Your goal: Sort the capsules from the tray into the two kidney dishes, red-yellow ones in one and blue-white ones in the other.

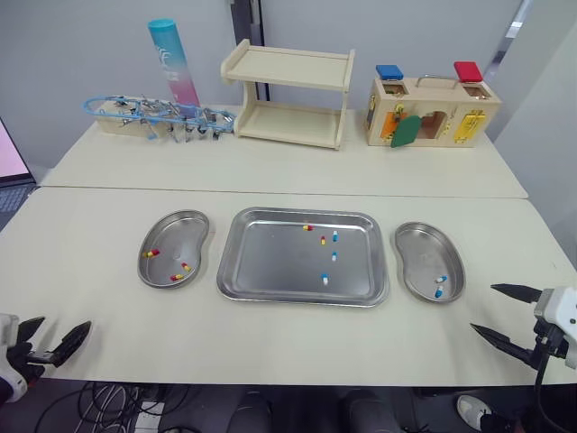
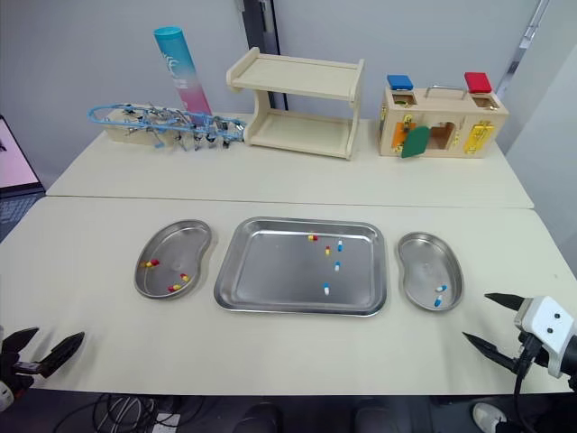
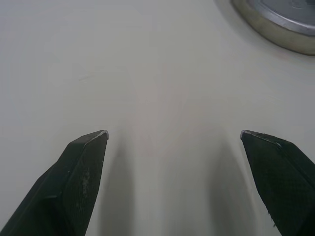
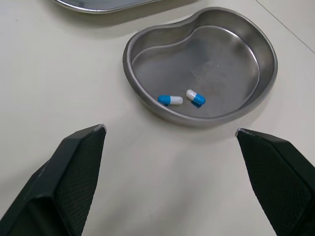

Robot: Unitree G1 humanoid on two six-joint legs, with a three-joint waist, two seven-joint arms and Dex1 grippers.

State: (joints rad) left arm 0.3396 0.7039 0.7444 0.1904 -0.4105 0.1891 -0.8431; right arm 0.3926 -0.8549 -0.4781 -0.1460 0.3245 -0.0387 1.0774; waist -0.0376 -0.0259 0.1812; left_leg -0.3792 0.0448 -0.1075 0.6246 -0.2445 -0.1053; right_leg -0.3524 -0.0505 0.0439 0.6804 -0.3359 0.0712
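A rectangular steel tray (image 1: 270,262) sat centred on the cream table (image 1: 270,347) and held two red-and-yellow capsules (image 1: 308,227) and three blue-and-white capsules (image 1: 334,256). The left steel kidney dish (image 1: 173,233), just beside the tray, held three red-yellow ones. The right steel kidney dish (image 1: 422,254) held two blue-white. At the near edge, the left gripper (image 1: 65,323) and right gripper (image 1: 482,308) hovered by opposite corners with their fingers spread wide over bare tabletop.
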